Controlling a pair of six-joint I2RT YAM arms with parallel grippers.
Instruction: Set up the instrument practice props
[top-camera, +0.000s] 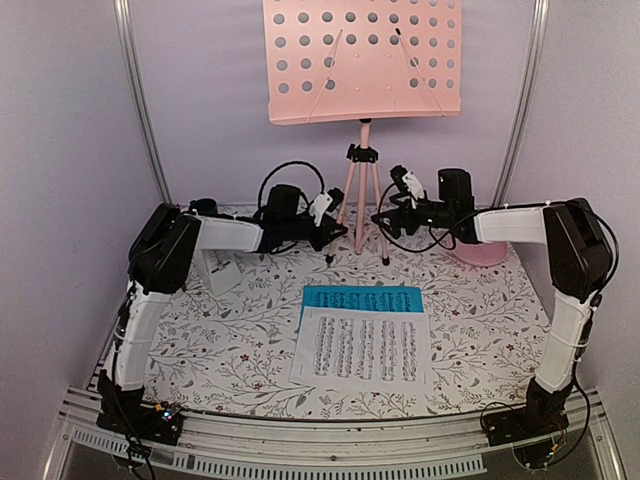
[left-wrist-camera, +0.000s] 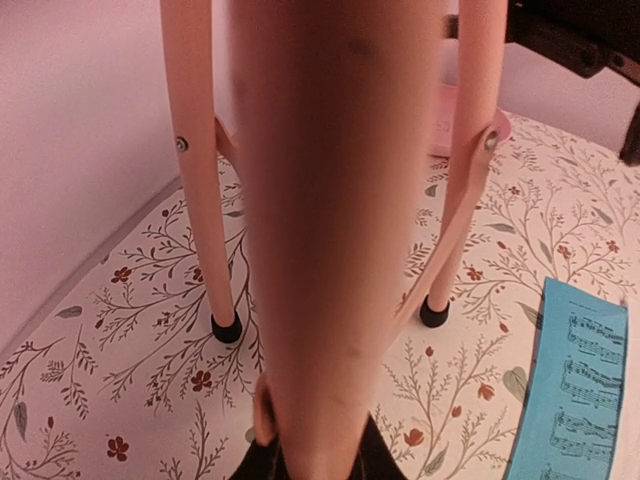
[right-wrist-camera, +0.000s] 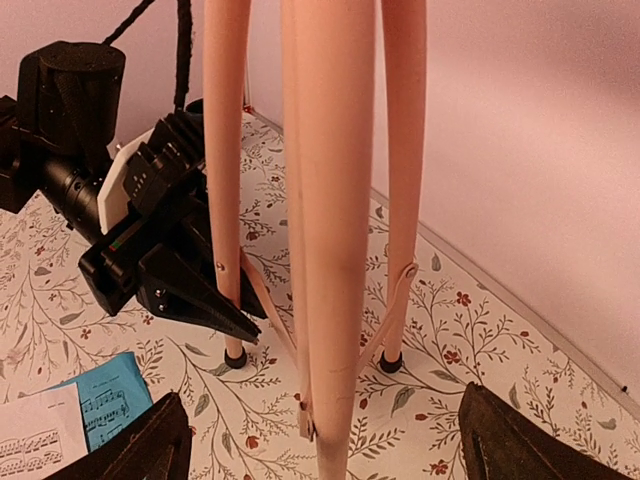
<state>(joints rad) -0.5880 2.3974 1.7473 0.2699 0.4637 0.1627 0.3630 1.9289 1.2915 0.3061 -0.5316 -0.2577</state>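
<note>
Landmark: music stand (top-camera: 362, 190), pink, upright on three legs at the back of the floral cloth (top-camera: 250, 340); perforated desk (top-camera: 365, 60) on top, bare of paper.
Left gripper (right-wrist-camera: 235, 322): clamped low on the leg at the stand's left side; in its own wrist view, the pink tube runs down the centre with a dark finger close on either side.
Right gripper (right-wrist-camera: 322, 400): spread wide, one finger on each side of the nearest leg, touching nothing.
White sheet (top-camera: 365, 350): flat on the cloth in front of the stand, toward the arm bases.
Blue sheet (top-camera: 345, 298): between the stand's feet and the white sheet, tucked under that sheet's far edge, only a strip showing.
Metronome (top-camera: 218, 272): left of the stand, half hidden by the left forearm; small and white, shape hard to confirm.
Pink plate (top-camera: 487, 256): right of the stand, behind the right forearm.
Step in hand (judged): settling the stand on its spot, gripped from one side only; paper and metronome not yet set out.
Next move (judged): right fingers to close on the nearest leg. Thin paper flat on cloth calls for an edge pinch or a slide first.
</note>
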